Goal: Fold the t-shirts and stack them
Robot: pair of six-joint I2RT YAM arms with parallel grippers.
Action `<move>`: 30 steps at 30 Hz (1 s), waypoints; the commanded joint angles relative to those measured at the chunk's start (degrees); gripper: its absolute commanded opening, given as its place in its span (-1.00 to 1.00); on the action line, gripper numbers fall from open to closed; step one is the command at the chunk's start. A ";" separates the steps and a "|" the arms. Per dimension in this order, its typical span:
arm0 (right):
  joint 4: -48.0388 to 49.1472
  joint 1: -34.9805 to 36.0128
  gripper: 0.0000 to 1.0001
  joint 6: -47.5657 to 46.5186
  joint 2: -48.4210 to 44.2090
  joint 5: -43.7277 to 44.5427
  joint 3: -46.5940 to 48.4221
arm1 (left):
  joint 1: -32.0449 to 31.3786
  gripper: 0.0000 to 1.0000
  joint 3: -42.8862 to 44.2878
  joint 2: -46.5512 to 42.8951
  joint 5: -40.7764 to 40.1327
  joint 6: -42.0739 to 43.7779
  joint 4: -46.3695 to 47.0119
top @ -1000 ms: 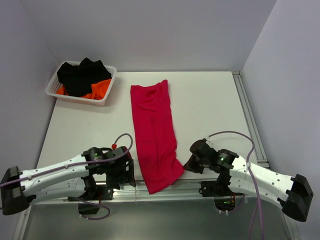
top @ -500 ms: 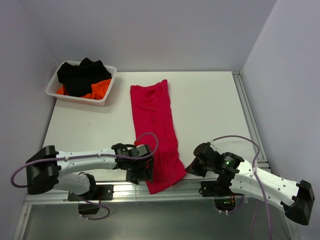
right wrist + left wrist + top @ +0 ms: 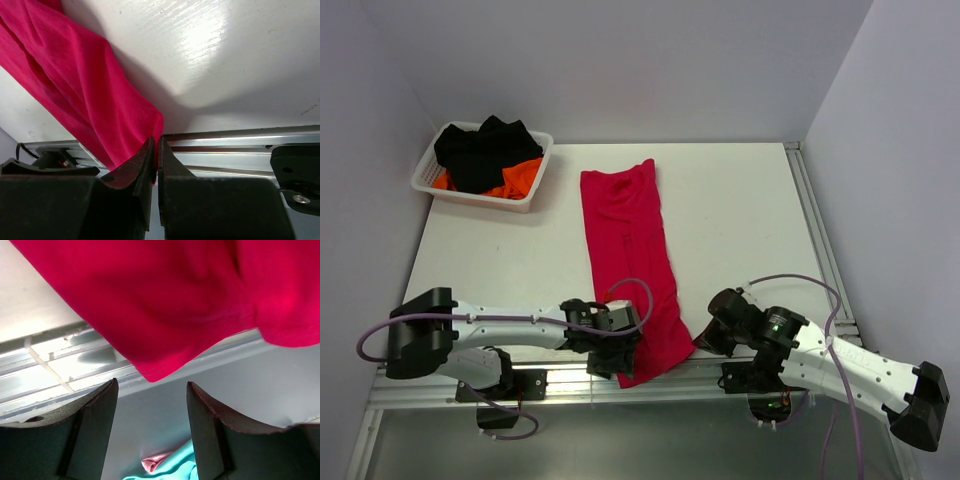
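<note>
A crimson red t-shirt [image 3: 630, 260], folded into a long strip, lies down the middle of the white table [image 3: 750, 220]. Its near end hangs over the front edge. My left gripper [image 3: 617, 362] is open at the shirt's near left corner. In the left wrist view the red cloth [image 3: 175, 300] hangs just beyond the open gripper [image 3: 151, 385], not between the fingers. My right gripper [image 3: 698, 342] is at the near right corner. In the right wrist view the gripper [image 3: 156, 141] is shut on the edge of the red cloth [image 3: 85, 85].
A white mesh basket [image 3: 425, 185] at the far left holds a black shirt [image 3: 485, 150] and an orange one [image 3: 520, 178]. A metal rail [image 3: 720, 368] runs along the front edge. Teal and pink cloth [image 3: 170, 471] lies below the table edge.
My left arm has swung right, from beside the shirt to its near left corner. My right gripper has drawn the near right corner slightly to the right.
</note>
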 commanded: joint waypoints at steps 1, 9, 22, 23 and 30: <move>-2.01 0.45 -1.00 1.50 -0.83 2.26 -0.89 | -2.17 0.25 -0.93 1.33 -1.77 -2.86 1.61; -3.07 0.45 -1.00 0.63 -0.74 1.82 -0.98 | -4.02 0.23 -3.04 4.84 -3.79 -6.20 3.98; -5.53 0.45 -1.00 0.80 -4.00 1.73 -2.56 | -4.11 0.11 -1.82 2.39 -9.24 -8.58 5.05; -5.53 0.45 -1.00 0.89 -4.35 1.73 -2.65 | -4.11 0.11 -1.38 2.30 -9.59 -8.66 4.79; -5.97 0.45 -1.00 0.98 -5.49 1.73 -3.53 | -4.20 0.09 -0.41 4.66 -9.60 -8.31 5.74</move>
